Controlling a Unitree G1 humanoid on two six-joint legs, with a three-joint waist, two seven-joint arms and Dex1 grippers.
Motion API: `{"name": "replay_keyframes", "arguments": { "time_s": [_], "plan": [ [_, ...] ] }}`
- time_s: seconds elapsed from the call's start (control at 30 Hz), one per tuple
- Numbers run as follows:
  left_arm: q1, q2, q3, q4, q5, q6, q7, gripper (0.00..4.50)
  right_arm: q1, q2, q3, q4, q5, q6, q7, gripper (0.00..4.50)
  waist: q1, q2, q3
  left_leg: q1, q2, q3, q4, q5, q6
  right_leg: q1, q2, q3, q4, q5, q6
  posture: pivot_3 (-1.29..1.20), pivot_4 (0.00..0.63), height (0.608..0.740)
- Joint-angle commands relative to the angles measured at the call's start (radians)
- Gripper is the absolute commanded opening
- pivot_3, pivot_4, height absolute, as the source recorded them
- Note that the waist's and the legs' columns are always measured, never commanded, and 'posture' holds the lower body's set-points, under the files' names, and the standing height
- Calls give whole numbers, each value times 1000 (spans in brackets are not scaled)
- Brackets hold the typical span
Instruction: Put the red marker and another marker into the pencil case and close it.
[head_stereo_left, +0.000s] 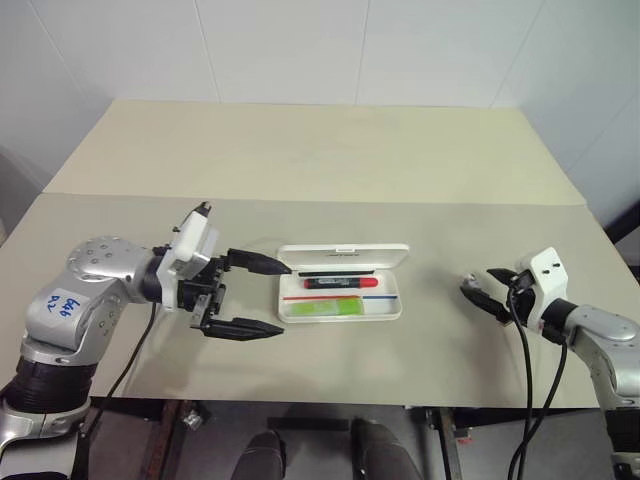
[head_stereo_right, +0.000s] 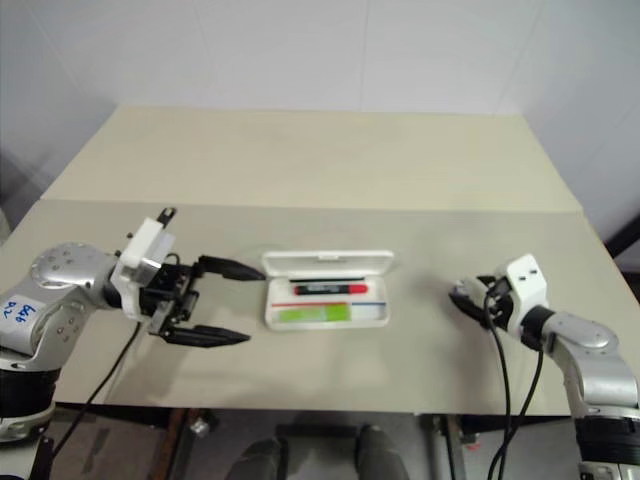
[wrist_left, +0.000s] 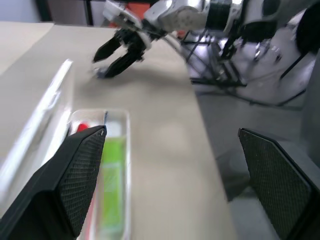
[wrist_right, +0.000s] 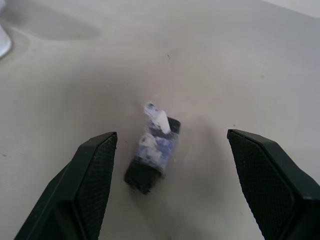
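beige table (head_stereo_left: 330, 170): pencil case (head_stereo_left: 345, 258) open, red marker (head_stereo_left: 340, 283) inside.

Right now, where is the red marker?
In the head views the red marker lies inside the open case, behind the green highlighter, mid-table between the grippers.
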Motion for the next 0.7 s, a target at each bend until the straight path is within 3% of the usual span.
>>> {"name": "replay_keyframes", "arguments": {
  "time_s": [0.03,0.1,0.2,0.47,0.7],
  "plan": [
    [-8,33,34,22,17,-43,-11,4487,6,1,-8,-20,2,34,-12,4500,0,0,0,0,0,0,0,0,0,0,0,0,0,0,0,0,150,740],
    [-11,41,34,33,19,-54,-12,4487,6,5,1,-18,-2,53,-20,4500,0,0,0,0,0,0,0,0,0,0,0,0,0,0,0,0,150,740],
    [-14,47,29,41,23,-64,-8,4500,-3,14,13,-11,-13,76,-37,3885,-1,0,0,0,0,0,0,0,0,0,0,0,0,0,0,0,150,740],
    [-12,47,36,40,18,-68,3,4500,-45,25,-7,-54,31,58,3,1135,-5,-1,0,1,0,3,1,2,2,1,0,3,-2,1,-2,0,150,740],
    [7,62,48,48,10,-66,0,4500,-109,-9,-39,-201,210,122,142,1086,-20,0,0,0,0,3,-1,2,3,0,0,4,-1,4,4,0,150,740]
  ]
}}
